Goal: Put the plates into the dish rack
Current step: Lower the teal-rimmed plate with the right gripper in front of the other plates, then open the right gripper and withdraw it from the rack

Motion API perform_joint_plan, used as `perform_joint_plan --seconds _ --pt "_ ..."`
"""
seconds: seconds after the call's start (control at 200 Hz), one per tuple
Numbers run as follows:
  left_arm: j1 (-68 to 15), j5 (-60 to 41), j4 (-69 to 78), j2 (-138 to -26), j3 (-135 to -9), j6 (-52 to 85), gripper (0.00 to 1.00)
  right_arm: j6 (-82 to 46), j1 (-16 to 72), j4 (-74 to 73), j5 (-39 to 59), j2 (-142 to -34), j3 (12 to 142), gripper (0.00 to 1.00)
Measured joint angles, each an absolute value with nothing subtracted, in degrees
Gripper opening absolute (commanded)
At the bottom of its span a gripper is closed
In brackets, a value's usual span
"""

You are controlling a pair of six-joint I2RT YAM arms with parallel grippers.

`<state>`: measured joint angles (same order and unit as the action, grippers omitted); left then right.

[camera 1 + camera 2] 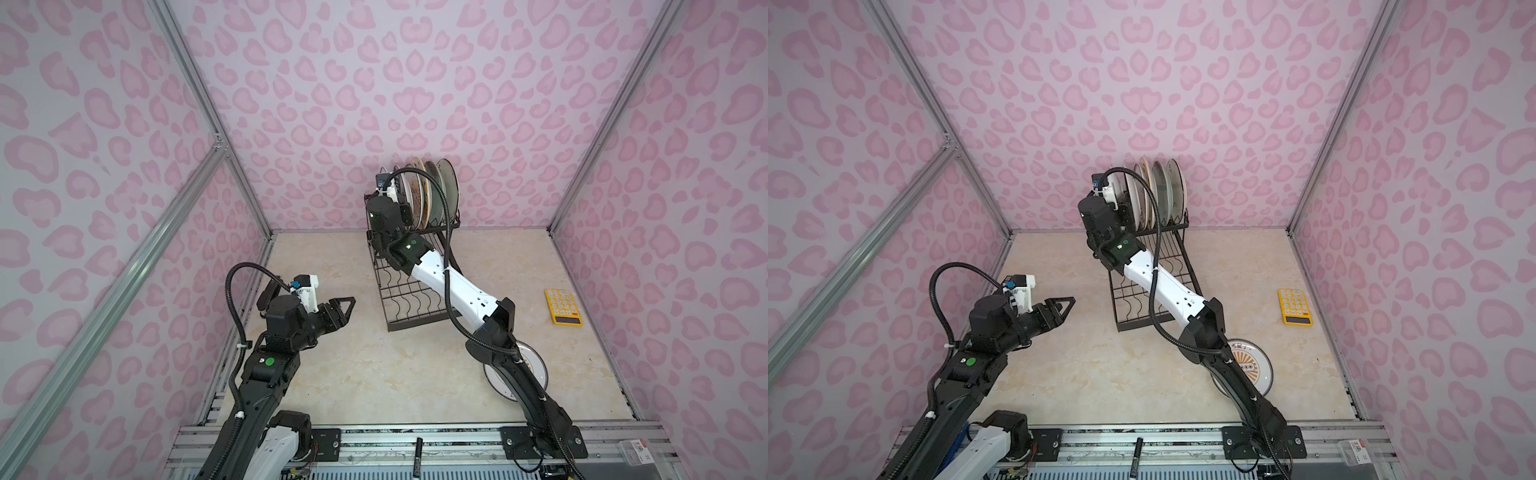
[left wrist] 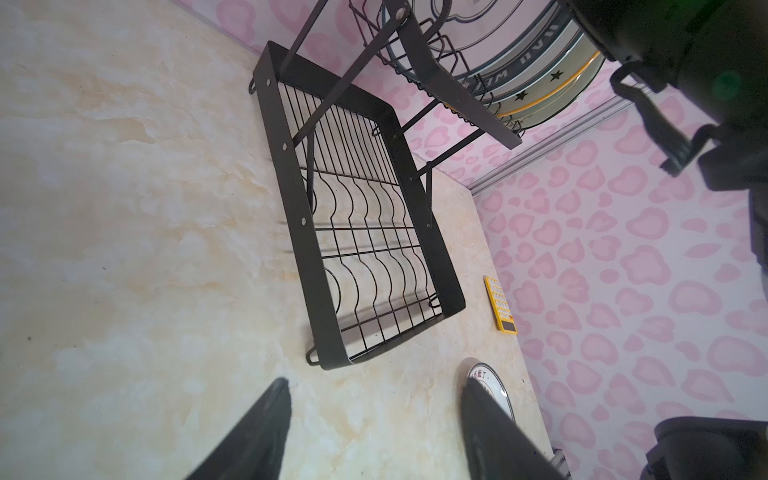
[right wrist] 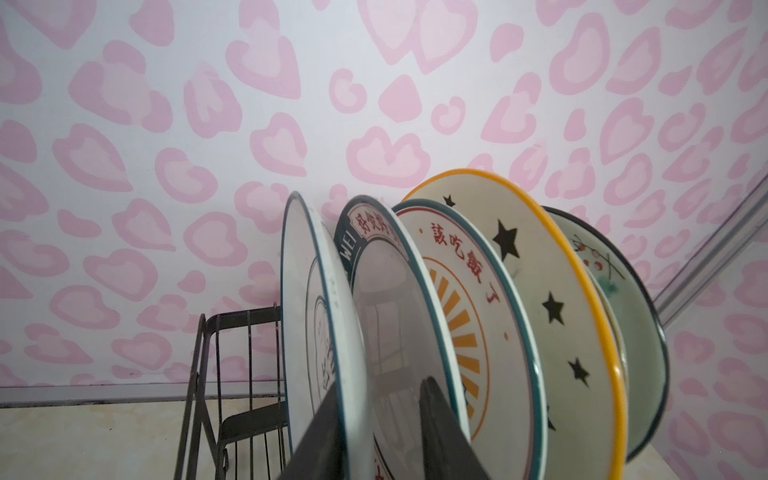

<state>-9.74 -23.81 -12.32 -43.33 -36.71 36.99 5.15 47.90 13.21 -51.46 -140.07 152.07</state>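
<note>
Right wrist view: plates (image 3: 552, 291) stand in the upper tier of the dish rack (image 3: 232, 324), right hand (image 3: 380, 384) straddling the leftmost plate (image 3: 374, 266), can't tell if pinching. Left hand (image 1: 351, 303) spread, left of the rack; sunburst plate (image 1: 1252, 365) flat near its front.

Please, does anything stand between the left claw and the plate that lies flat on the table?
Yes: the right arm crosses above that plate, hiding much of it in both top views. The table between the left claw and the plate looks bare, though a front corner of the dish rack sits close to that path.
</note>
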Motion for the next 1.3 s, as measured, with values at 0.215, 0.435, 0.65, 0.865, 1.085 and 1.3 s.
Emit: perform_joint_plan --seconds 0.215,0.435,0.65,0.865,1.085,1.3 --pt "-9.7 -23.8 -12.3 -43.5 -36.8 37.0 0.68 5.1 48.1 13.7 -49.1 -137.3 151.8 0.38" --pt "-9.7 -23.6 -12.3 -43.6 -36.9 37.0 0.69 5.0 48.7 13.1 -46.1 -129.2 144.2 0.42" --pt "-9.7 -23.6 -11.7 -44.8 -36.9 37.0 0.69 4.7 48.6 12.0 -42.0 -115.7 128.2 0.42" --pt "-9.9 -24.4 -7.6 -48.2 -35.6 37.0 0.69 2.6 45.6 10.2 -36.3 -95.8 100.4 0.44" --pt "-12.8 -23.9 -1.5 -51.4 -33.4 38.9 0.69 -4.2 39.0 12.5 -30.2 -78.4 78.9 0.45" --pt "-20.4 -21.9 4.2 -58.6 -32.7 40.8 0.69 -14.2 30.2 17.1 -25.1 -69.4 63.5 0.46"
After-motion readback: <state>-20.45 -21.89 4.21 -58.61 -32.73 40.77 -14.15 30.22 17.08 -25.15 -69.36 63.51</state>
